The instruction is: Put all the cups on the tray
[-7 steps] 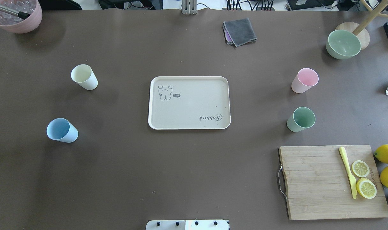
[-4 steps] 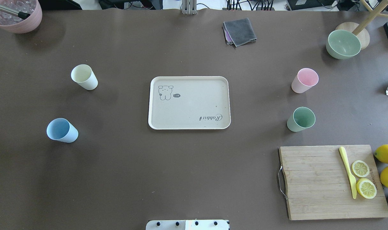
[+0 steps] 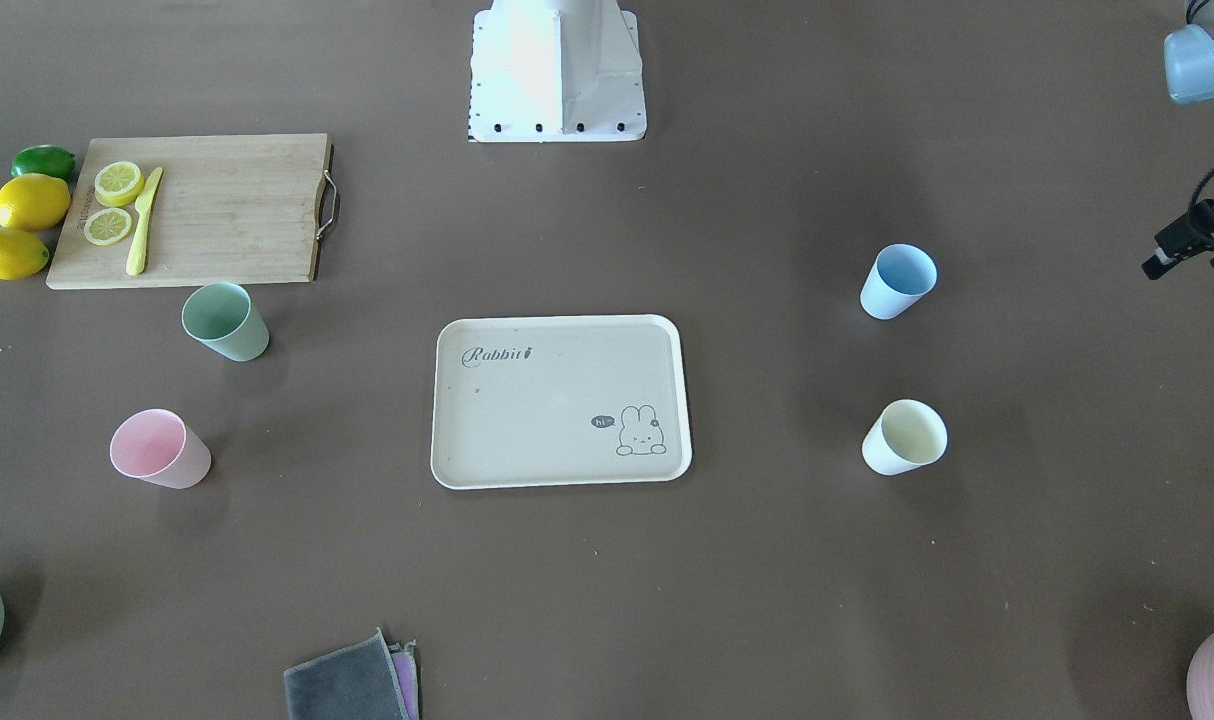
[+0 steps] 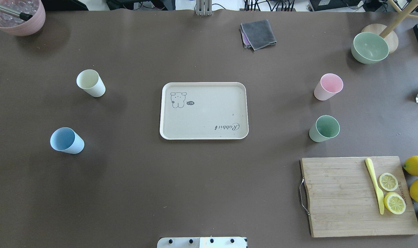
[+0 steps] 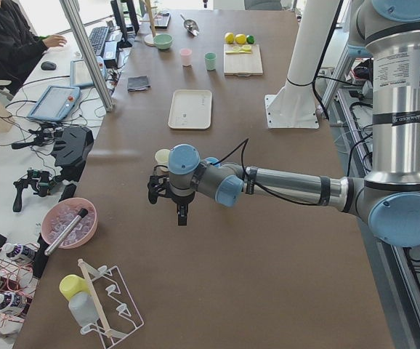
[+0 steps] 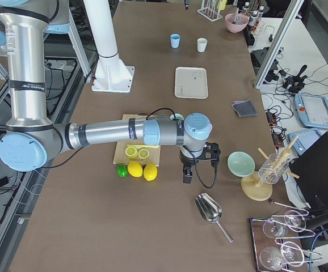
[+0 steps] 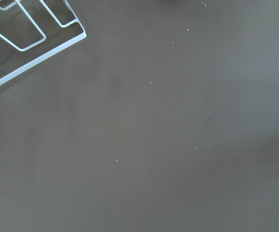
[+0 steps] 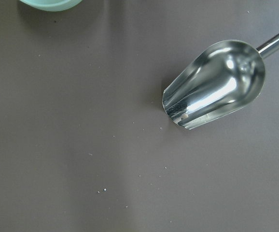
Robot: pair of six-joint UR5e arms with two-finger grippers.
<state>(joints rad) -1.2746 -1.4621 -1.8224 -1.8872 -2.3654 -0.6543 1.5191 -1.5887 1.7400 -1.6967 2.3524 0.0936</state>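
Observation:
The beige tray lies at the table's middle with nothing on it. All the cups stand on the table around it. To its left are the cream-yellow cup and the light blue cup. To its right are the pink cup and the pale green cup. My left gripper hangs over bare table beyond the left-hand cups, pointing down. My right gripper hangs past the cutting board near the lemons. I cannot tell whether either is open or shut. Both wrist views show no cup.
A wooden cutting board carries lemon slices and a yellow knife, with lemons beside it. A sage bowl, grey cloth and pink pot sit along the far edge. A metal scoop lies under the right wrist. A wire rack lies under the left wrist.

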